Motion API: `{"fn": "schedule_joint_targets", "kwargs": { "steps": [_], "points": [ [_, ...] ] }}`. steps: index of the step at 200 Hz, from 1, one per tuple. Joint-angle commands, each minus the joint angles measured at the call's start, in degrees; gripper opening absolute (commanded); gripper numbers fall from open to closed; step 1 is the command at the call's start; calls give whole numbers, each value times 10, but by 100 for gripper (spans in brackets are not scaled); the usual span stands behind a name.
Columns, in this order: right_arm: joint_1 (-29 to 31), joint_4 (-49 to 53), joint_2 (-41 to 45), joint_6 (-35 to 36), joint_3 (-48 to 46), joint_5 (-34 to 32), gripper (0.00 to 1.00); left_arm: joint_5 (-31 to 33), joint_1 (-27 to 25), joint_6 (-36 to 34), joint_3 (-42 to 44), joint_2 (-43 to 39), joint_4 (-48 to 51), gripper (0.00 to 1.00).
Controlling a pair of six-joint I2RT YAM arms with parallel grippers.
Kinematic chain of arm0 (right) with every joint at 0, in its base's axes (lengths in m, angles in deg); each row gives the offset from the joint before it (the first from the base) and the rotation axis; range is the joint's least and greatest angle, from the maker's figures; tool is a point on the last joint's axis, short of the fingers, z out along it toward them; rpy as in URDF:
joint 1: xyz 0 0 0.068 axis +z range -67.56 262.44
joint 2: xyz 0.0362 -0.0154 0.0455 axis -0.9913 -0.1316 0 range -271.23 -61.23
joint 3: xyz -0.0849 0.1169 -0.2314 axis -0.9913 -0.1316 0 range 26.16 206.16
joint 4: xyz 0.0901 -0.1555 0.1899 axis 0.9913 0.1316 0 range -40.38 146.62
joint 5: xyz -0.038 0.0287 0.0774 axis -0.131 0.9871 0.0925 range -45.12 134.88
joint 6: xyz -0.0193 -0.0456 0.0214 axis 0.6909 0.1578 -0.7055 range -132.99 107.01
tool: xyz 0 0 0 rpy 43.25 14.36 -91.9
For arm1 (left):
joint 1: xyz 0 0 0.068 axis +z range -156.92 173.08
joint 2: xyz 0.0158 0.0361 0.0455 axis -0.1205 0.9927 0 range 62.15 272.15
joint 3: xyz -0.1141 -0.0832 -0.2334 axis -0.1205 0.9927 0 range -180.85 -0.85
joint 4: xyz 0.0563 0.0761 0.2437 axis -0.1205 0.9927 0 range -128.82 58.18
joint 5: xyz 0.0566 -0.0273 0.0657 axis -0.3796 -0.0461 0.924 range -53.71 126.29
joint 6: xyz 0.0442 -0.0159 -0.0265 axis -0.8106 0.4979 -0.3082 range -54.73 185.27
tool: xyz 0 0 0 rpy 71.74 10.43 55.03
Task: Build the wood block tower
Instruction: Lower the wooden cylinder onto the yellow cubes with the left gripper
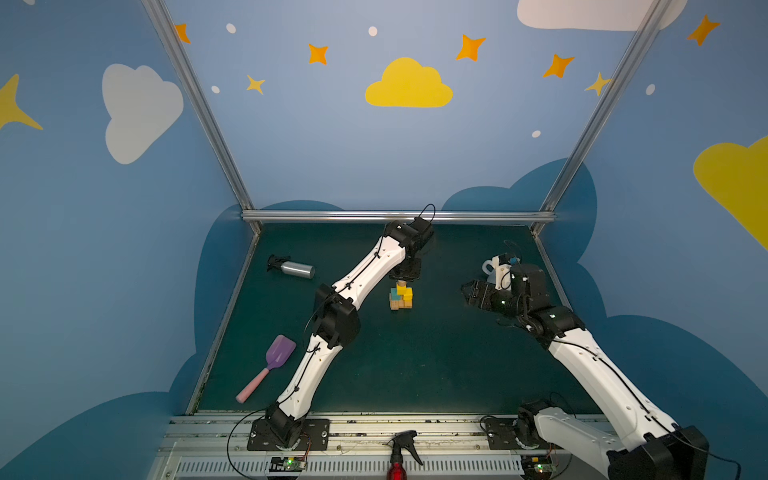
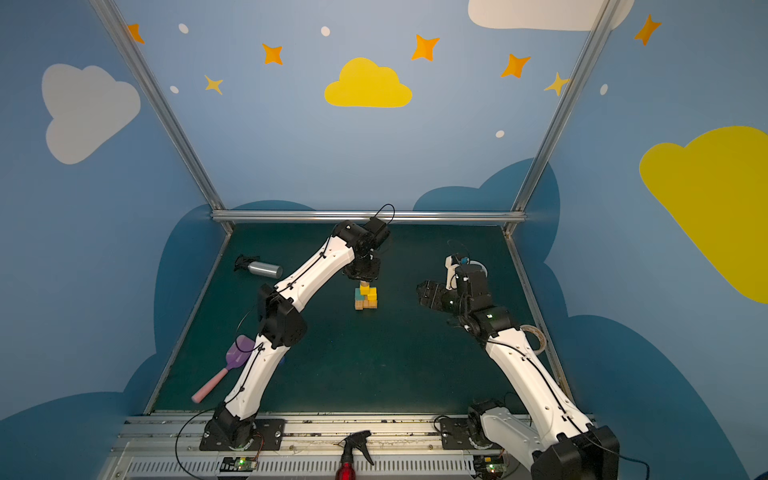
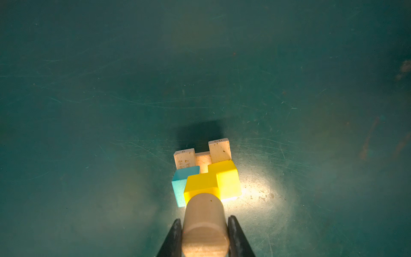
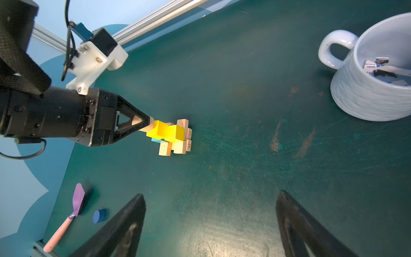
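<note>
Clerk: Item one, tower (image 1: 401, 297)?

Checker: Middle of the worktop (image 1: 415, 365). Base: tan planks (image 3: 219, 149) in crossed layers. On them, side by side: teal cube (image 3: 180, 185) and lower yellow cube (image 3: 229, 178). One level up: upper yellow cube (image 3: 200, 183).

Clerk: Item two, tan cylinder (image 3: 203, 207)?

Checker: Upright, lower end at the top face of the upper yellow cube. Left tool (image 4: 145, 122) points straight down and is clamped on the cylinder's sides.

Clerk: Item three, blue cylinder (image 4: 99, 215)?

Checker: Loose on the worktop, just beside the blade of the purple scoop (image 4: 77, 199), well apart from the tower.

Clerk: Item four, right tool (image 4: 210, 198)?

Checker: Fingers spread wide, nothing between them. Held above the worktop to the right of the tower in both top views, near the pale mug (image 4: 373, 93).

Clerk: Sundries?

Checker: Silver spray bottle (image 1: 297, 269), lying on its side, far left. Red spray bottle (image 1: 397, 462), at the front rail. Mug holds paper scraps.
</note>
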Motion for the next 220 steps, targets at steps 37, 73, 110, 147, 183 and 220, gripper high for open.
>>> {"fn": "schedule_joint_targets", "kwargs": {
  "steps": [37,73,110,147,183,220],
  "points": [
    [-1,-11,-5,-4,-4,7,90,2,2,1,-10,16,13,13],
    [-2,-12,-5,-4,-5,8,90,7,4,0,-10,17,14,13],
    [-2,-13,-7,-4,-5,11,90,12,4,0,-10,20,15,14],
    [-3,-13,-7,-4,-5,11,90,12,5,1,-10,19,14,30],
    [-4,-13,-9,-4,-4,13,90,7,5,0,-10,21,9,40],
    [-4,-14,-10,-4,-4,13,90,0,5,1,-9,21,5,41]
  ]
}}
